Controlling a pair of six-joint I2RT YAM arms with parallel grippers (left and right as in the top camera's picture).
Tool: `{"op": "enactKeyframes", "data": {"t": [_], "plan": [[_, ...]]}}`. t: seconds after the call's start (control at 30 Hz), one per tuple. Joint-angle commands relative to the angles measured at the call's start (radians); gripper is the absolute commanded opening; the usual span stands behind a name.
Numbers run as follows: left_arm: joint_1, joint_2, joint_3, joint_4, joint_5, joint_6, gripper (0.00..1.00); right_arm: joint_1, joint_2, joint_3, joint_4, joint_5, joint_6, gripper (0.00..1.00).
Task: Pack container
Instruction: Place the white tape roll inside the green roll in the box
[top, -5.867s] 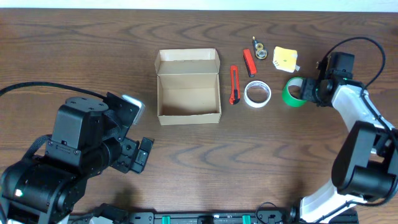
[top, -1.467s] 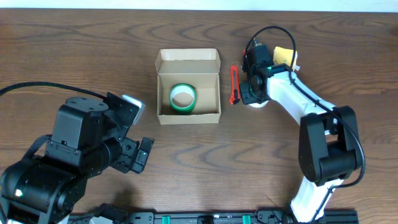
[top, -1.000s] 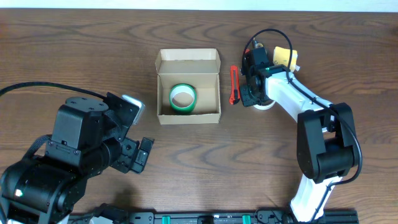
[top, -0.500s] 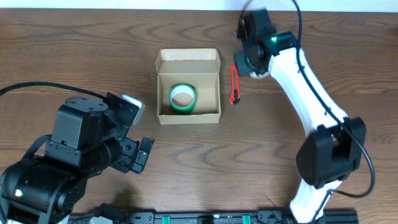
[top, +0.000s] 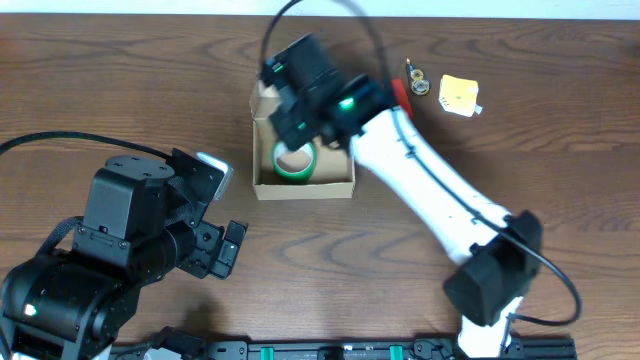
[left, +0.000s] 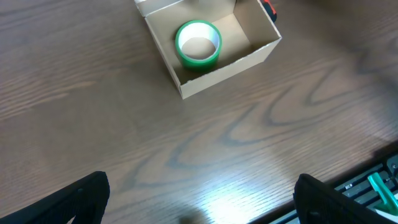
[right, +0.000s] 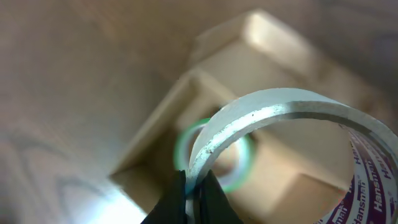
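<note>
Overhead, your right arm (top: 420, 190) is reaching across the cardboard box (top: 300, 188), which is sitting at twelve o'clock of the table's (top: 120, 90) middle with a green tape roll (top: 288, 168) lying inside. Your right gripper (right: 194, 198) is pinching a white tape roll (right: 280, 106) above it. Your left gripper (left: 200, 202) is hanging spread apart at eight o'clock of the box.

Table (left: 93, 124): brown wood grain, smooth, with a soft sheen where light falls.
Container (left: 224, 73): plain tan cardboard, matt.
Green tape roll (left: 198, 62): smooth, slightly glossy.
White tape roll (right: 273, 109): matt, slightly rough edge; printed inner core.
</note>
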Motion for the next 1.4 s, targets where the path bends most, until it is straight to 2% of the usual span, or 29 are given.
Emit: {"op": "enactKeyframes", "data": {"t": [0.0, 0.87, 0.9, 0.97, 1.07, 1.37], "plan": [[0.003, -0.001, 0.002, -0.003, 0.003, 0.018, 0.95, 0.026, 0.054, 0.001, -0.007, 0.000, 0.061, 0.01], [0.003, -0.001, 0.002, -0.003, 0.003, 0.018, 0.95, 0.040, 0.211, 0.000, 0.004, -0.023, 0.095, 0.01], [0.003, -0.001, 0.002, -0.003, 0.003, 0.018, 0.95, 0.040, 0.214, 0.000, 0.006, -0.024, 0.095, 0.02], [0.003, -0.001, 0.002, -0.003, 0.003, 0.018, 0.95, 0.040, 0.217, 0.000, 0.007, -0.028, 0.095, 0.21], [0.003, -0.001, 0.002, -0.003, 0.003, 0.018, 0.95, 0.040, 0.217, 0.000, 0.016, -0.030, 0.095, 0.33], [0.003, -0.001, 0.002, -0.003, 0.003, 0.018, 0.95, 0.032, 0.134, 0.064, -0.019, -0.037, 0.079, 0.41]]}}
